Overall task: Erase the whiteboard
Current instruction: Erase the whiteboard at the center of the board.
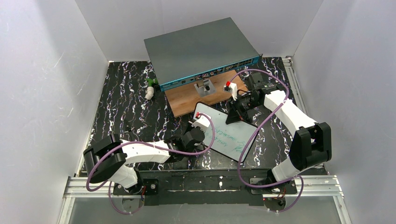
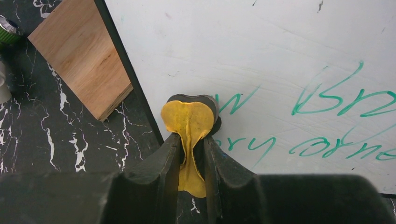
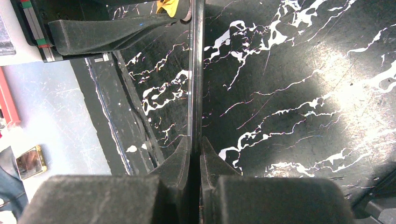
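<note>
Clamping yellow cloth [image 2: 189,119] in left gripper [image 2: 191,151] jaws at whiteboard [image 2: 261,51] left edge, green writing [image 2: 327,93] all rightward along its length; pinching its rim in right gripper [image 3: 195,151] jaws.

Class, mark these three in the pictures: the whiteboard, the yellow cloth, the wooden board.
whiteboard [image 2: 243,51], left wrist view, clean part of its white face.
yellow cloth [image 2: 189,122], left wrist view, its rounded front end.
wooden board [image 2: 79,56], left wrist view, middle of its top face.
</note>
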Tool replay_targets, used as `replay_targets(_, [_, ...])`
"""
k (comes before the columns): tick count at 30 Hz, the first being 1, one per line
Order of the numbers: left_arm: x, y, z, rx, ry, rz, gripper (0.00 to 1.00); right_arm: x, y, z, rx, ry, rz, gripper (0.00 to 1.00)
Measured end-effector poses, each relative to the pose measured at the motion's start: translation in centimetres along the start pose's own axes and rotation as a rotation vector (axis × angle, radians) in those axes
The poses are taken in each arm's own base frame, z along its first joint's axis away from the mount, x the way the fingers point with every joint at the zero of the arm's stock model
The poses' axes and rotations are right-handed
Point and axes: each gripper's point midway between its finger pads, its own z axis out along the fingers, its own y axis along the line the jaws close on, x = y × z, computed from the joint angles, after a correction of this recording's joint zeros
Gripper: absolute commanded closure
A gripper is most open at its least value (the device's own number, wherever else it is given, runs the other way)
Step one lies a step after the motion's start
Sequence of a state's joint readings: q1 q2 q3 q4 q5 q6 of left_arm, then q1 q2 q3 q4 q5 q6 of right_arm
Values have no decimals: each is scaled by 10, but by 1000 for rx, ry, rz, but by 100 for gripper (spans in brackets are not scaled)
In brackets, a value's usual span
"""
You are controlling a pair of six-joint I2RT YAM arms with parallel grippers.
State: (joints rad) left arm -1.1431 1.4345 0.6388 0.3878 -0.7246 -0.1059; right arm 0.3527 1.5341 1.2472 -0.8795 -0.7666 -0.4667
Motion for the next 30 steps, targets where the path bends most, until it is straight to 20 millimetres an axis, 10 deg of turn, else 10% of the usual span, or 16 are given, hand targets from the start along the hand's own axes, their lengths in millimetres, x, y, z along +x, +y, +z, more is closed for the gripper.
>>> replay_targets(15, [-29, -1, 1, 8, -8, 81, 100, 0, -1, -1, 2, 0, 4, 99])
replay_targets(30, [-3, -23, -10, 73, 18, 35, 100, 0, 0, 0, -6, -2, 2, 99])
